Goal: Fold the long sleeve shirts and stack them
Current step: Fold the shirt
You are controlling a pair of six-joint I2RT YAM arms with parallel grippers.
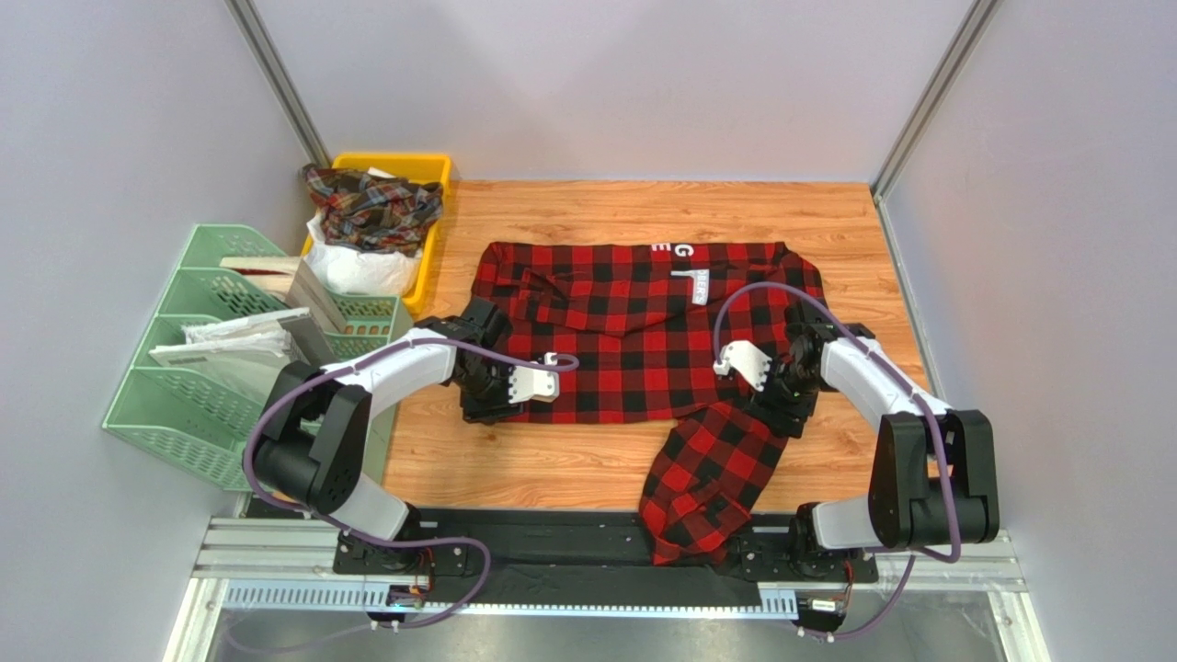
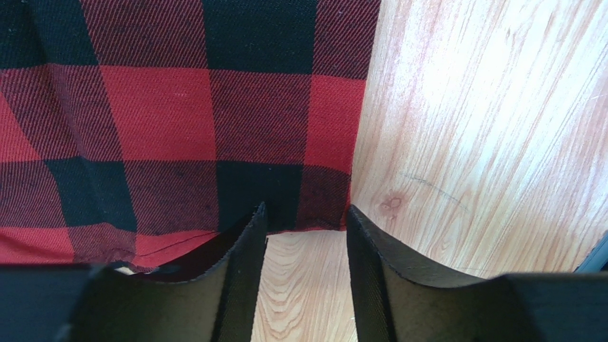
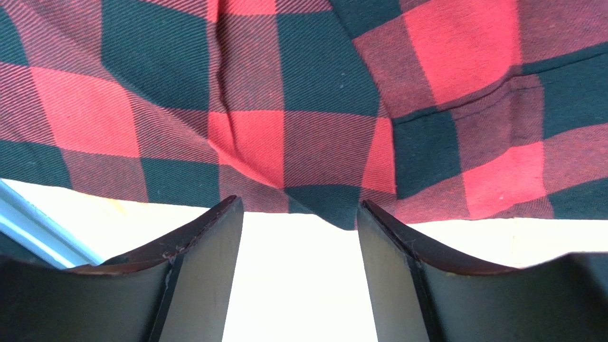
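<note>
A red-and-black buffalo check long sleeve shirt [image 1: 622, 331] lies spread on the wooden table [image 1: 553, 469], its white neck label [image 1: 698, 286] toward the back. One sleeve [image 1: 707, 476] trails down over the near edge. My left gripper [image 1: 486, 393] is at the shirt's near left edge. In the left wrist view it [image 2: 305, 210] is open, with the hem corner [image 2: 285, 192] just past the fingertips and bare wood between the jaws. My right gripper [image 1: 783, 397] is at the near right edge. In the right wrist view it [image 3: 300, 203] is open, with the cloth edge [image 3: 321, 206] just beyond the tips.
A yellow bin [image 1: 422, 173] at the back left holds a dark plaid shirt [image 1: 370, 200] and white cloth [image 1: 352, 262]. Green file racks [image 1: 207, 359] with papers stand along the left. Grey walls close in both sides and the back.
</note>
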